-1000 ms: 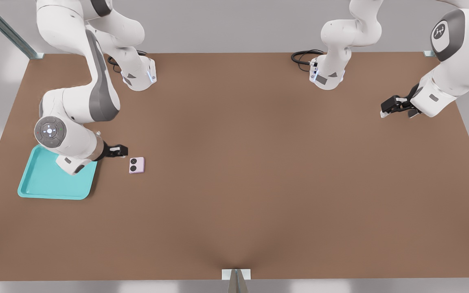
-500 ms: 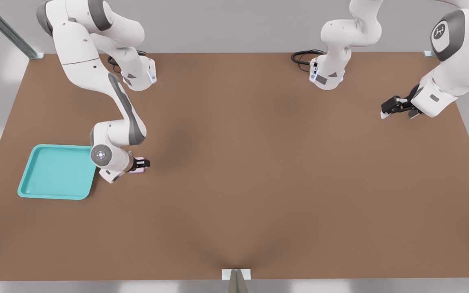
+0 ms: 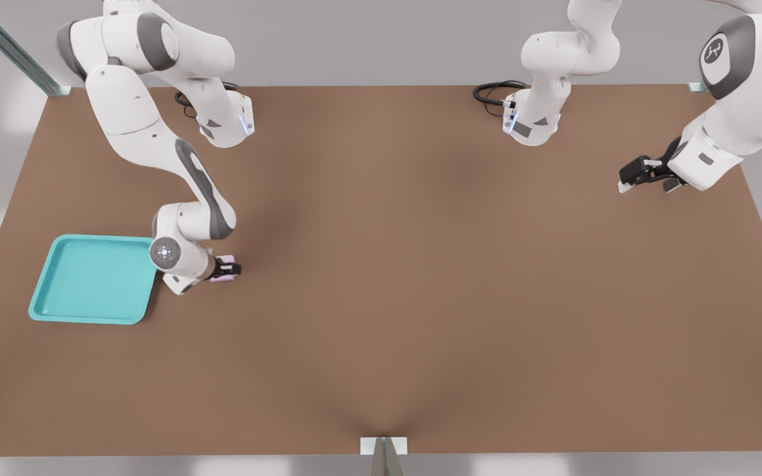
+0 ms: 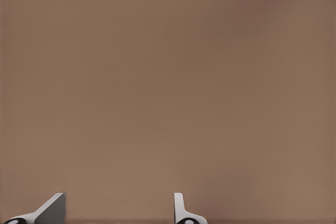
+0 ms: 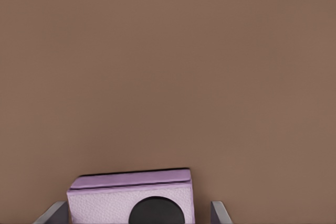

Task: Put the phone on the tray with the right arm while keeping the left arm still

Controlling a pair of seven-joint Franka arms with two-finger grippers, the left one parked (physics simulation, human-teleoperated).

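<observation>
From the front view I see a wide brown bench (image 3: 421,297) with my working right arm (image 3: 149,132) reaching down from the far edge toward the front view's left side. Its round grey wrist disc (image 3: 165,251), lit with white dots, sits just beside the far right corner of the turquoise tray (image 3: 63,291), which lies flat on the bench with its raised rim and rounded corners fully visible and nothing inside it. The black claw (image 3: 229,270) points toward the front view's right and is low over the phone (image 3: 225,278), of which only a sliver of pale pink shows beneath and beside the claw. The phone lies on the bench just off the tray's right edge, not on the tray. In the right wrist view the phone (image 5: 131,200) appears as a pale pink slab with a darker lilac edge and one black round lens partly cut off by the frame. The claw (image 5: 139,214) straddles it, with a grey fingertip (image 5: 52,214) standing just off one side of the slab and the other just off the opposite side. I can see brown bench between the second fingertip and the phone, so the claw is spread and not yet pinching anything. Beyond the phone in that view there is only the plain brown bench (image 5: 168,66).
</observation>
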